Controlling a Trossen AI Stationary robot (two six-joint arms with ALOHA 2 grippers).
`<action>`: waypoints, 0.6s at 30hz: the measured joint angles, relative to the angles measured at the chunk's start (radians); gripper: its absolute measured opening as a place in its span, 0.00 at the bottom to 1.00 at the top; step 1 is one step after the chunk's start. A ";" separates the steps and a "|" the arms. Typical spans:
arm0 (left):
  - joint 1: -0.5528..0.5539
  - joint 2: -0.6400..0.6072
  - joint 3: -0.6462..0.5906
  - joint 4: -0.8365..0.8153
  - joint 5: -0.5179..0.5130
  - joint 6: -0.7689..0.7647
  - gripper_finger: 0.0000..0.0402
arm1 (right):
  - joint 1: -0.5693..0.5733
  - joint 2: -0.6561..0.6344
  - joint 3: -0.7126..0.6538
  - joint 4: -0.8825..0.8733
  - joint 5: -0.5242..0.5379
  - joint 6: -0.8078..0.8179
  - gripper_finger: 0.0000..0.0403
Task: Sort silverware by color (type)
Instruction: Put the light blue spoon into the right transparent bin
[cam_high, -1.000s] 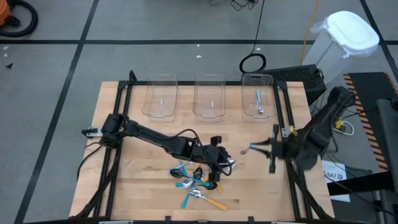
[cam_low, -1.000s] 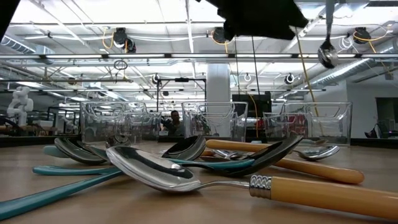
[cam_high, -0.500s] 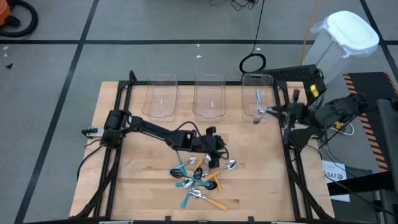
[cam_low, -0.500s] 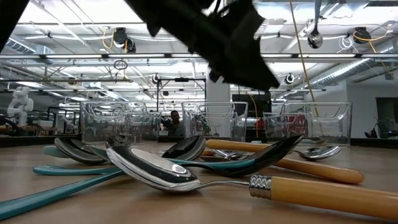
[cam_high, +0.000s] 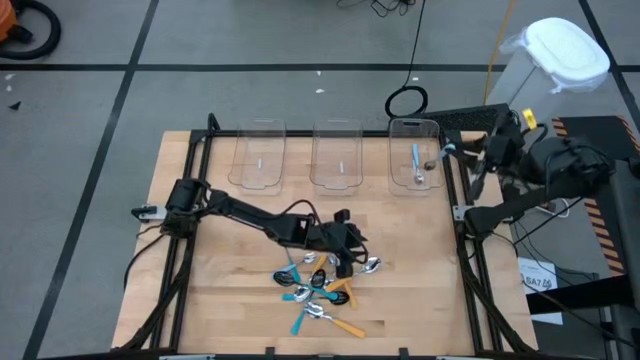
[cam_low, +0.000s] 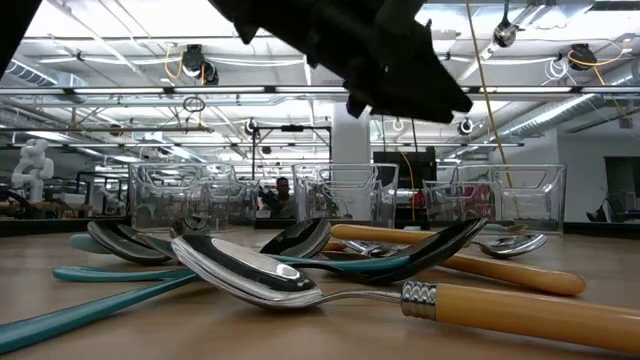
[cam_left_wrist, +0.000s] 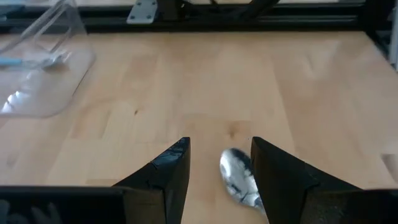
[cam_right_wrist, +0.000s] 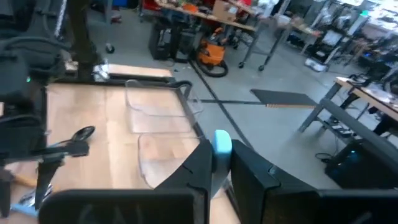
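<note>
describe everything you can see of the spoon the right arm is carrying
The carried spoon has a light-blue handle and a shiny silver bowl. The right claw is shut on its handle, whose blue end pokes out between the dark fingers in the right wrist view. From above it hangs at the right-hand clear bin's edge, over the table's right rail, touching nothing else. In the low view its bowl hangs high above the bins, lowest part down. One light-blue spoon already lies in that bin.

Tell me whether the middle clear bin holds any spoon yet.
No: in the high view the middle bin shows no spoon, while the bin at the right arm's side holds a light-blue-handled spoon.
</note>
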 joint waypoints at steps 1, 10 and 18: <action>-0.004 0.000 0.005 0.003 0.000 0.004 0.42 | -0.011 0.012 0.020 -0.004 -0.012 -0.006 0.08; -0.023 0.000 0.028 0.003 0.000 0.023 0.42 | -0.126 0.121 0.159 -0.041 -0.075 -0.099 0.08; -0.046 0.000 0.028 -0.001 0.001 0.012 0.42 | -0.317 0.215 0.253 -0.061 -0.211 -0.182 0.08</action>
